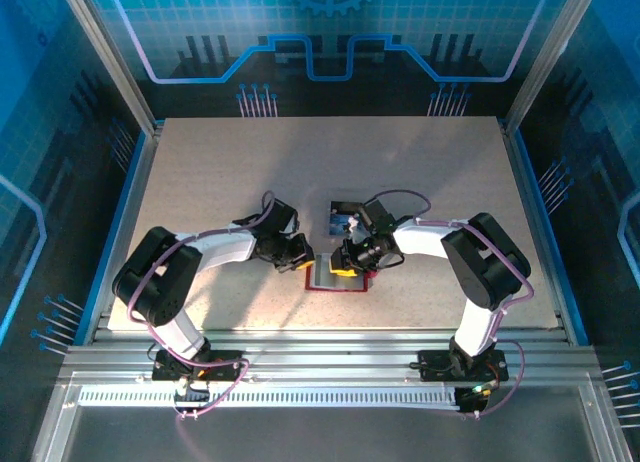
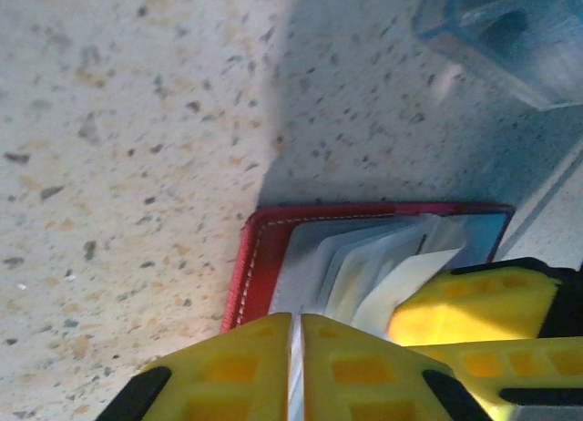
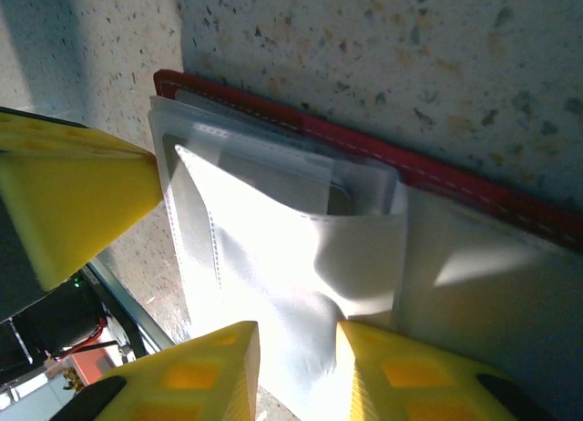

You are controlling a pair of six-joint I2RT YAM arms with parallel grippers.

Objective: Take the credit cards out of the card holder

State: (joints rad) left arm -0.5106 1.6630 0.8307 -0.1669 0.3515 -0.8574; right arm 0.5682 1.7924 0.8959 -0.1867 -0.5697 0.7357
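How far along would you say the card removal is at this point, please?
Done: a blue card lies on the table beyond the card holder. In hand: left tool clamps the open holder; right tool hovers at its pockets. Left: several cards sit tucked in.

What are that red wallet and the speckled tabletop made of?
The card holder looks like red leather or imitation leather: smooth, with pale stitching along its edge. The table looks like stone-effect composite or laminate: beige with dark flecks, matte.
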